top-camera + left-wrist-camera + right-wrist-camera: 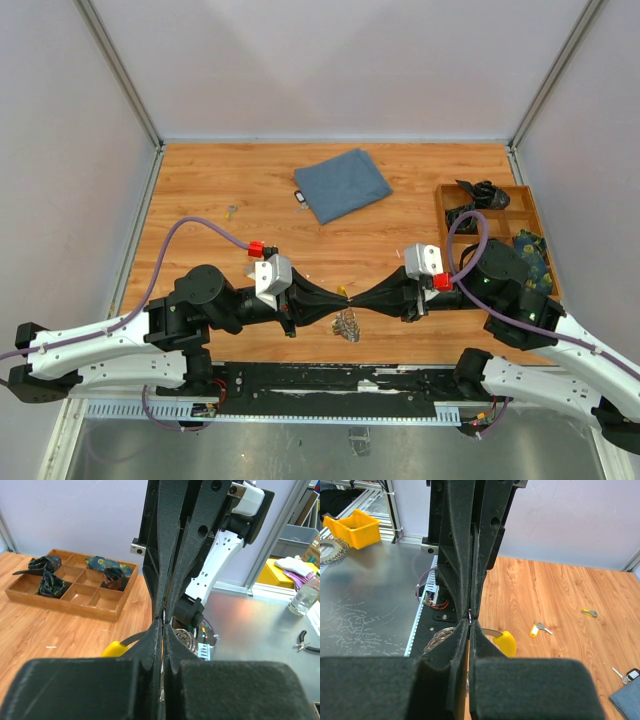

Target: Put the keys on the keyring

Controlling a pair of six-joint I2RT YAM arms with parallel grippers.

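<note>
**Overhead and wrist views: both arms meeting over the counter.** The landmark is the blue cloth (343, 184) lying flat on the wooden counter (200, 180).

The left gripper (338, 299) and right gripper (358, 300) meet tip to tip on the near side of the cloth, toward the arm bases. The jaws of each are pressed together. Where they meet, only a thin sliver of metal shows between the black fingers (156, 630).

The keyring (186, 640) appears as thin grey wire coils with a ridged look, hanging just under that meeting point. A small cluster of silvery keys (348, 325) dangles with it, nearer the bases than the cloth.

A yellow-headed key (506, 642) juts sideways from the joined tips, its grey blade running in between the fingers. Which jaws pinch the blade and which pinch the ring cannot be told.

Other items:
- A small yellow-tagged key (231, 211) lies on the counter, well to the left of the cloth.
- A black fob (299, 198) lies just beside the cloth's left edge.
- A wooden tray (528, 200) with compartments stands to the cloth's right, with dark bundles in some of them.
</note>
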